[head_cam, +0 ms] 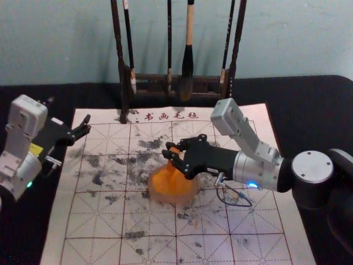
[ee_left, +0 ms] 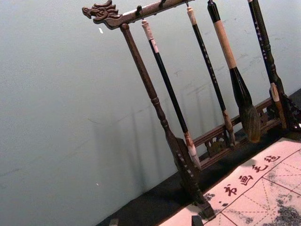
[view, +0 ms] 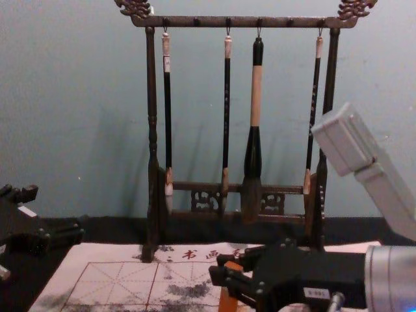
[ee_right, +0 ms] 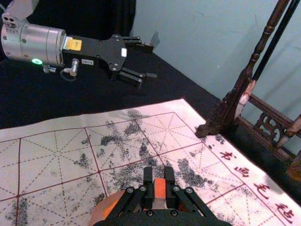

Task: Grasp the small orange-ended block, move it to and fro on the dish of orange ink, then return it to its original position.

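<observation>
In the head view my right gripper [head_cam: 170, 154] is over the round dish of orange ink [head_cam: 157, 193], shut on the orange-ended block [head_cam: 172, 164]. The block stands upright between its fingers, its lower part against the orange of the dish; whether it touches the ink I cannot tell. The right wrist view has the right gripper [ee_right: 160, 188] closed around the block [ee_right: 160, 188], with the dish [ee_right: 101, 207] partly hidden behind it. In the chest view the block [view: 229, 300] hangs below the fingers. My left gripper [head_cam: 84, 128] is parked at the left, open.
A dark wooden rack [head_cam: 124, 88] with several hanging brushes stands behind the work, at the mat's far edge. The gridded paper mat [head_cam: 99, 221] has scattered black ink marks and lies on a black cloth [head_cam: 309, 116].
</observation>
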Action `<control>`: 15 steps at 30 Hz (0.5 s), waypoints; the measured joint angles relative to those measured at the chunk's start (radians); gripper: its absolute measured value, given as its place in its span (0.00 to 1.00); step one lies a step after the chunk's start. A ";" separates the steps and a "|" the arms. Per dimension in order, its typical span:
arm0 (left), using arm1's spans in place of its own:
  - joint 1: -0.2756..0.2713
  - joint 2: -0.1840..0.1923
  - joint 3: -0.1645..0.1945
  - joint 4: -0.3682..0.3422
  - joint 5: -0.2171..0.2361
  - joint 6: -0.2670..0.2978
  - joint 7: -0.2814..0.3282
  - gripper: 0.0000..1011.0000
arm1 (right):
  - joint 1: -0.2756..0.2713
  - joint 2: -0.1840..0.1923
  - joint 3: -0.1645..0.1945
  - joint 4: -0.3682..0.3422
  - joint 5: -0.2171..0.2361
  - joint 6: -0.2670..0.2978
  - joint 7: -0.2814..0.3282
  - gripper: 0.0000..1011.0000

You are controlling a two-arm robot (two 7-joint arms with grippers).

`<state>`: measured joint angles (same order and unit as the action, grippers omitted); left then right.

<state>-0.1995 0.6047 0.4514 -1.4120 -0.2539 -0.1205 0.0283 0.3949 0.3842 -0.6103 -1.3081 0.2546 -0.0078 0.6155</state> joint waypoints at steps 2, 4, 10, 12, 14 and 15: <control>0.000 0.000 0.000 0.000 0.000 0.000 0.000 0.99 | 0.002 -0.003 -0.001 0.002 0.000 0.010 -0.001 0.14; 0.000 0.000 0.000 0.000 0.000 0.000 0.000 0.99 | 0.005 -0.007 -0.003 0.003 -0.001 0.021 -0.004 0.14; 0.000 0.000 0.000 0.000 0.000 0.000 0.000 0.99 | 0.010 -0.009 -0.010 0.005 -0.007 0.042 -0.006 0.14; 0.000 0.000 0.000 0.000 0.000 0.000 0.000 0.99 | 0.013 -0.009 -0.013 0.006 -0.011 0.049 -0.007 0.14; 0.000 0.000 0.000 0.000 0.000 0.000 0.000 0.99 | 0.013 -0.009 -0.014 0.006 -0.012 0.052 -0.007 0.14; 0.000 0.000 0.000 0.000 0.000 0.000 0.000 0.99 | 0.013 -0.008 -0.014 0.006 -0.013 0.055 -0.007 0.14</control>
<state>-0.1995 0.6047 0.4514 -1.4120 -0.2539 -0.1205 0.0283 0.4081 0.3759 -0.6246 -1.3020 0.2414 0.0471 0.6084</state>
